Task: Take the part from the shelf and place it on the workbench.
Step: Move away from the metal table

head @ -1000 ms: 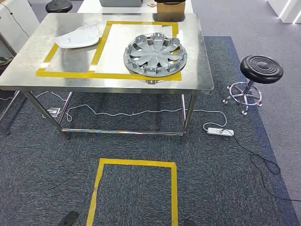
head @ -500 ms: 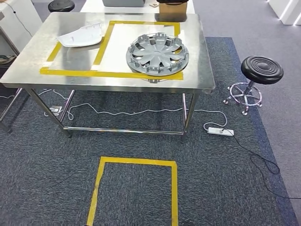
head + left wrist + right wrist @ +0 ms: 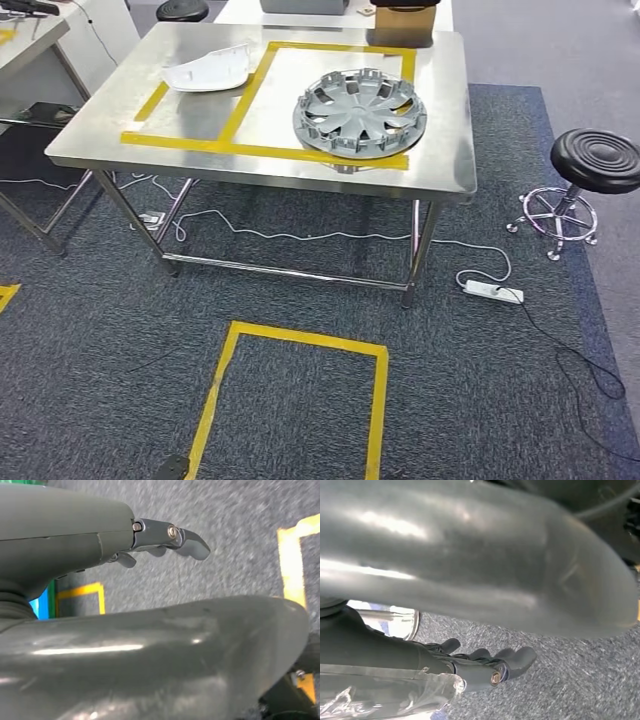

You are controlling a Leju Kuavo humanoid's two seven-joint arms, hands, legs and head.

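The steel workbench (image 3: pixel 445 110) stands ahead in the head view, marked with yellow tape rectangles. A grey wheel cover (image 3: pixel 359 112) lies in the right rectangle. A white moulded part (image 3: pixel 207 68) lies at the far edge of the left rectangle. My left hand (image 3: pixel 124 640) hangs over the carpet, its dark fingers (image 3: pixel 177 536) stretched out with nothing in them. My right hand (image 3: pixel 471 555) also hangs low, fingers (image 3: pixel 505 662) straight and holding nothing.
A yellow tape square (image 3: pixel 298 400) marks the carpet in front of the bench. A black stool (image 3: pixel 596 165) stands to the right, with a power strip (image 3: pixel 494 292) and cables on the floor. Another table (image 3: pixel 30 35) stands at the far left. A cardboard box (image 3: pixel 404 22) sits behind the bench.
The whole picture has shifted to the right, so the camera has turned left. The parts on the bench lie as before.
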